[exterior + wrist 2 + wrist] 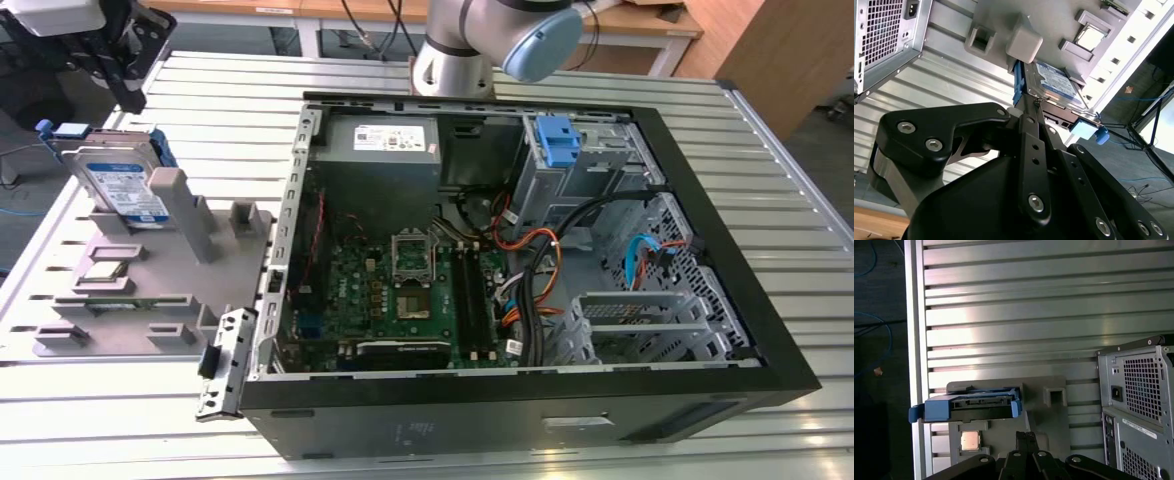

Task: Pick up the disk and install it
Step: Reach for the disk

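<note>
Second wrist view shows pincer (pixel 1026 102) narrow and empty near disk (pixel 1056 82); a good grasp needs it wide and centred.

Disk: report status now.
Tool shut, empty, close to the disk, not touching. Disk upright in grey holder, not yet picked. Nothing between them.

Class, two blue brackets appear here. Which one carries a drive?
The one on the disk, standing in the grey holder; the bracket inside the case is empty.
</note>
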You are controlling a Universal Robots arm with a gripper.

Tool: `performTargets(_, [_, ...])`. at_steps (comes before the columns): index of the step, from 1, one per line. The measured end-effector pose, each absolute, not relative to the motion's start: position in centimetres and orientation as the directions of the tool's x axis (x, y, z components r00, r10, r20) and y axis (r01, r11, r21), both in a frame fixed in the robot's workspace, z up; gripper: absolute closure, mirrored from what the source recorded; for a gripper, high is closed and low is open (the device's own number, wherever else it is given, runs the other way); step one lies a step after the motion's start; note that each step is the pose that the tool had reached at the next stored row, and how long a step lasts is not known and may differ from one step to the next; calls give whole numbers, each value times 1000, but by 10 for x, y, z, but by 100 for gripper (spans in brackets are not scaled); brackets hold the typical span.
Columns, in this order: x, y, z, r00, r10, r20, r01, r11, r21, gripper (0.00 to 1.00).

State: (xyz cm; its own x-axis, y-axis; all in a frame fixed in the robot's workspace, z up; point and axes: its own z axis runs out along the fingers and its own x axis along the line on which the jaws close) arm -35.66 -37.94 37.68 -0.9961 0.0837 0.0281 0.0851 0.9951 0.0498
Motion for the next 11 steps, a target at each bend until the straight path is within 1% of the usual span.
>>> performTargets(11, [-372,-378,372,-996,84,28,85,995,55,89])
